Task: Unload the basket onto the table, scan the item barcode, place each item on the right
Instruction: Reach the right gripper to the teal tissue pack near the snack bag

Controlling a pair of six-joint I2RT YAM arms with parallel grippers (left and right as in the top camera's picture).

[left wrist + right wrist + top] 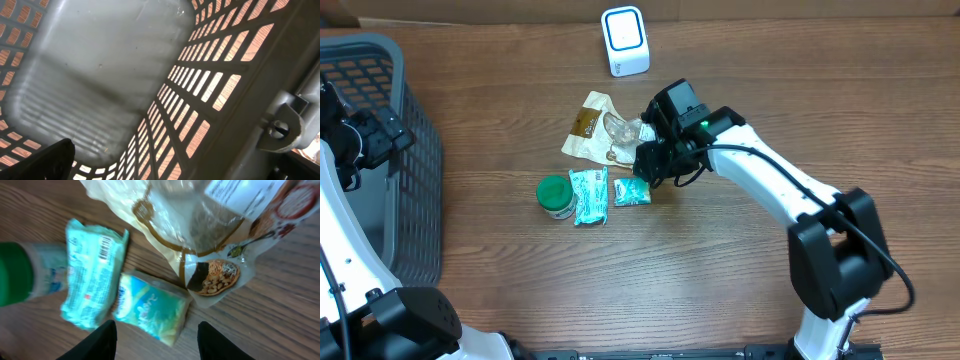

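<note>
Right gripper (157, 344) spread, empty, hovering over small teal packet (152, 307) on counter (282, 322), beside snack pouch (200, 235). Left gripper (365, 140) wide apart, empty, above grey basket (418, 175). Nothing lifted yet; likely left: grasp packet, present to scanner (625, 40).

No word or number can be read in any view. In the right wrist view, a barcode (105, 247) of thin black lines stands on the light green packet (92, 275), ahead and to the left of the right tool (159, 341); any digits beside it are too blurred. Far ahead of the tool, a white label (240, 195) on the clear bag (200, 225) shows dark print lines, not legible. To the right of it is a round red sign (300, 202), also not legible.
</note>
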